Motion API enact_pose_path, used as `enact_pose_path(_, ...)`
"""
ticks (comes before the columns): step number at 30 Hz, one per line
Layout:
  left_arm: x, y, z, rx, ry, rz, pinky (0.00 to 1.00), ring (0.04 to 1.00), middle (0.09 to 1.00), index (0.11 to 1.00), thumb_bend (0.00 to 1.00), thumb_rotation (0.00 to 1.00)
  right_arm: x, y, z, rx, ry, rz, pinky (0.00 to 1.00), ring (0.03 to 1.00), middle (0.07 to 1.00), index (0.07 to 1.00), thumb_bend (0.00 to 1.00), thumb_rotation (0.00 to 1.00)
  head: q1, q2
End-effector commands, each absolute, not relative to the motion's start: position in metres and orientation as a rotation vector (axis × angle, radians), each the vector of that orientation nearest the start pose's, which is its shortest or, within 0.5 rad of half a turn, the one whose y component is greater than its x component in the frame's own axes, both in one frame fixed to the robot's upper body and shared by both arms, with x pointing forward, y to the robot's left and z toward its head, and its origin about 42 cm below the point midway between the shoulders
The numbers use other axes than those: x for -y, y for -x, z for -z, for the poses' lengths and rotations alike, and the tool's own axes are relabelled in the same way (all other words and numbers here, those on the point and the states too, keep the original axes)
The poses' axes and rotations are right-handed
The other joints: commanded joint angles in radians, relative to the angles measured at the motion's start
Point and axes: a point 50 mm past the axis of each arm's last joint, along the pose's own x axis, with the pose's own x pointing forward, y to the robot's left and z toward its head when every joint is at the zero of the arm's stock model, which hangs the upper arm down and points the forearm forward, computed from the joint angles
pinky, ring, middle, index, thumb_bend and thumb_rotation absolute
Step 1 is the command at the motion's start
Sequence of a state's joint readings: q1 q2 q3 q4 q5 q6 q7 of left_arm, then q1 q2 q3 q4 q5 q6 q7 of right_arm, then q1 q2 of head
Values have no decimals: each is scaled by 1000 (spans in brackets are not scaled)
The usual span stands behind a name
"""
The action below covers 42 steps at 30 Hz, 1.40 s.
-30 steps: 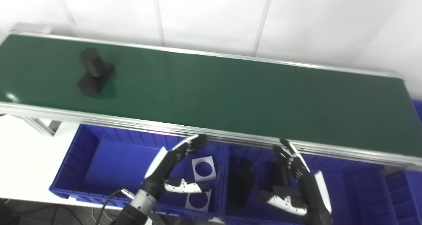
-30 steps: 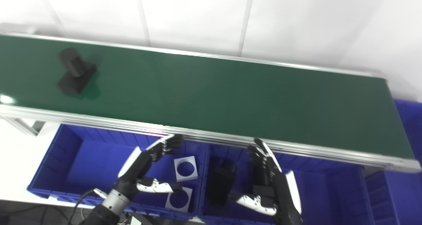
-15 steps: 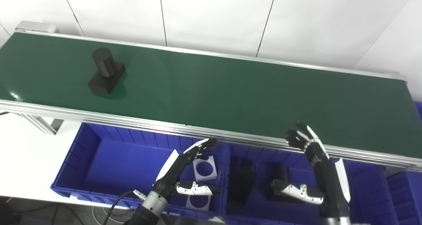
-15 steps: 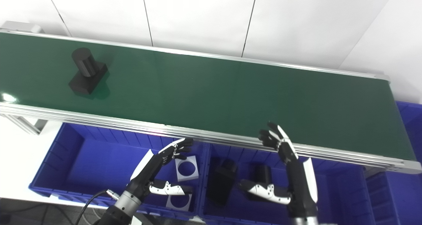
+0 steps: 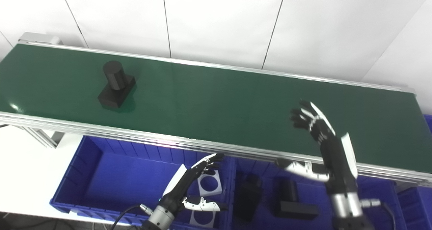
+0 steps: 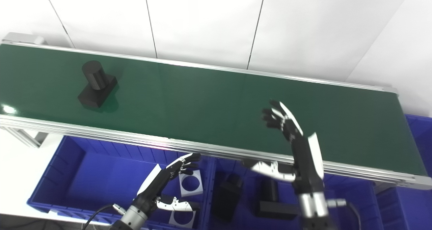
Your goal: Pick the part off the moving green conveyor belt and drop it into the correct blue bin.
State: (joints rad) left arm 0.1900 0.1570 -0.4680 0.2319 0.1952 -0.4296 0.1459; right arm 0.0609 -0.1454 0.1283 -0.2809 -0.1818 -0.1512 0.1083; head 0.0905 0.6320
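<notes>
White wall panels sit behind a long green conveyor belt (image 5: pixel 216 98) with aluminium rails. From the hands outward: the right hand (image 5: pixel 324 139) is raised over the belt's right part, spread wide with thumb out, holding nothing. The left hand (image 5: pixel 192 179) hangs low over the left blue bin (image 5: pixel 84 179), also spread and empty. Right by it in that bin are two white square plates with round holes (image 5: pixel 209 184). The neighbouring blue bin (image 5: pixel 378 189) holds two black parts (image 5: pixel 293 203), each a block with a cylinder. One more black part (image 5: pixel 116 85), same block-and-cylinder shape, sits on the belt way over at the left end, well apart from both hands.
</notes>
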Motion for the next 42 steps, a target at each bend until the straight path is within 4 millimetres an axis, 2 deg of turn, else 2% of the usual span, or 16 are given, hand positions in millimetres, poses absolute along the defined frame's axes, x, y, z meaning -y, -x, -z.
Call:
enact_pose_path(1, -157, -180, -16, 90, -219, 351, 746, 809, 862, 864, 838, 330, 200, -264, -182, 396, 329, -259, 657, 733, 784, 863, 812, 361, 0, -6)
enact_pose_path(7, -157, -181, -14, 88, -231, 344, 729, 786, 840, 860, 832, 357, 176, -288, -197, 395, 368, -311, 662, 729, 785, 850, 817, 318, -2, -25)
enact_pose_path(12, -156, -181, -11, 87, -243, 339, 746, 803, 845, 849, 835, 362, 150, -311, -209, 388, 399, -364, 657, 731, 791, 848, 826, 321, -1, -38)
enact_pose_path(20, -153, -180, -9, 84, -236, 328, 757, 804, 838, 832, 841, 341, 113, -340, -218, 370, 403, -423, 664, 729, 784, 850, 832, 324, -1, -46)
enact_pose_path(30, -150, -177, -8, 98, -259, 322, 748, 790, 826, 839, 844, 357, 98, -356, -221, 371, 416, -439, 672, 744, 794, 859, 834, 349, 5, -55)
enact_pose_path(42, -145, -179, -3, 114, -287, 311, 727, 770, 803, 827, 863, 340, 80, -383, -217, 328, 476, -483, 673, 747, 797, 868, 831, 363, 31, -96)
